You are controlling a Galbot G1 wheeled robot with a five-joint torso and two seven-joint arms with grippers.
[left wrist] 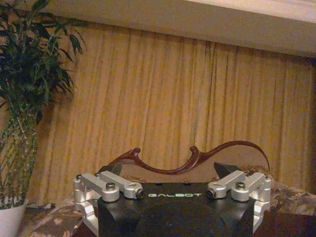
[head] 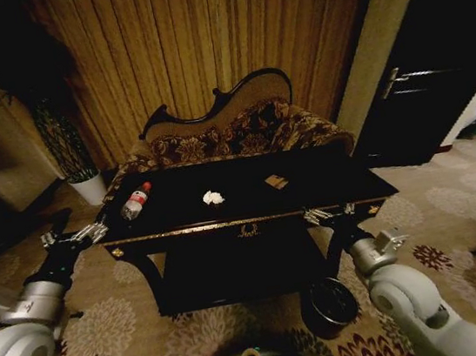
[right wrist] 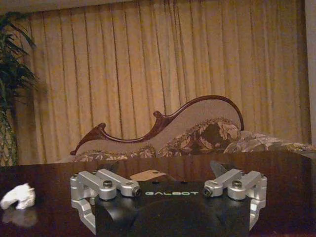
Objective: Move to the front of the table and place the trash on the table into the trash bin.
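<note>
The robot faces the black table (head: 327, 185) at 12 o'clock, the carved-back sofa (head: 232, 130) behind it. On the tabletop the bottle (head: 135, 202) lies toward 10 o'clock, the white paper wad (head: 213, 198) near the middle, and the tan wrapper scrap (head: 276, 182) toward 1 o'clock. The trash bin (head: 329, 304) sits on the carpet at 5 o'clock of the table, beside the right arm.

The left gripper (head: 75, 236) hangs off the table's left front corner; its wrist view shows wide-parted, empty fingers (left wrist: 106, 185), a potted plant (left wrist: 19, 113) and curtains (left wrist: 163, 98), only a strip of tabletop. The right gripper (head: 329, 214) is at the front edge, fingers (right wrist: 101, 183) likewise spread and empty; its wrist view looks across the glossy top to the wad (right wrist: 19, 196) and scrap (right wrist: 148, 175).
</note>
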